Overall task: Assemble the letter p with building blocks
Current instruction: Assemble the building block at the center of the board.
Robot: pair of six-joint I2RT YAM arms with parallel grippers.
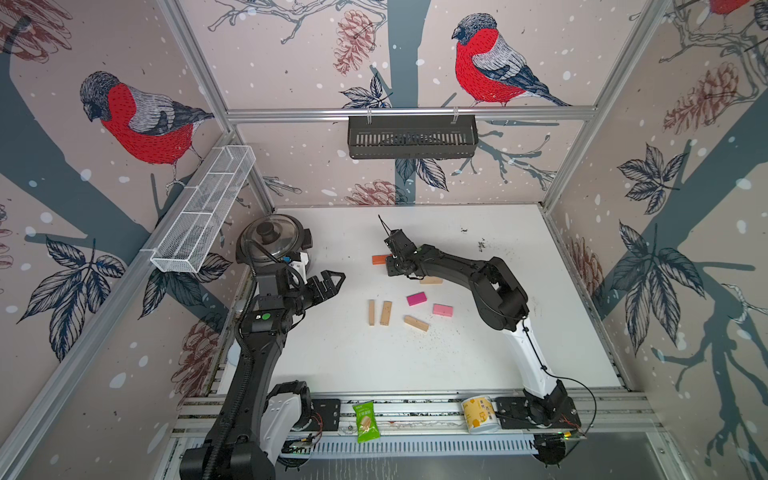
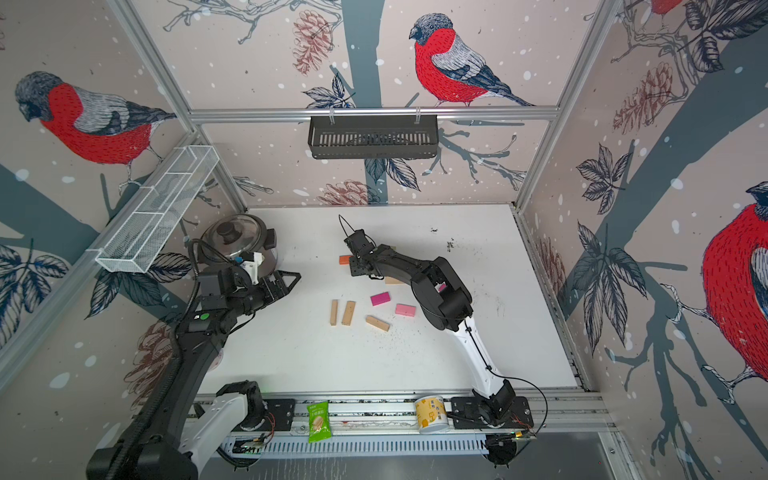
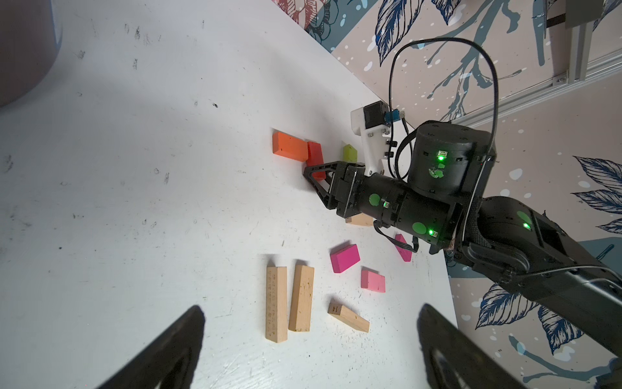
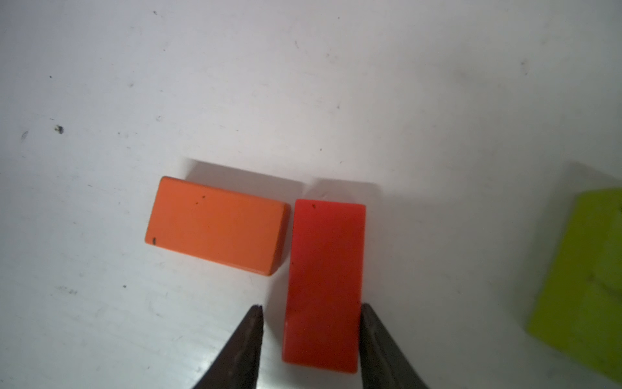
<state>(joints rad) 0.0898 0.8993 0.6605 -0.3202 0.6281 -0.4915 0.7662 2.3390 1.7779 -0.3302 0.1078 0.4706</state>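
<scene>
Steel pot nr L gripper

No legible text anywhere; print on green snack packet, yellow can and tan block illegibly small.

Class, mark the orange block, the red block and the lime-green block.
orange block (image 4: 217, 224): right wrist view, middle of its top face.
red block (image 4: 324, 269): right wrist view, middle of its top face.
lime-green block (image 4: 585, 269): right wrist view, visible part of its top face.
</scene>
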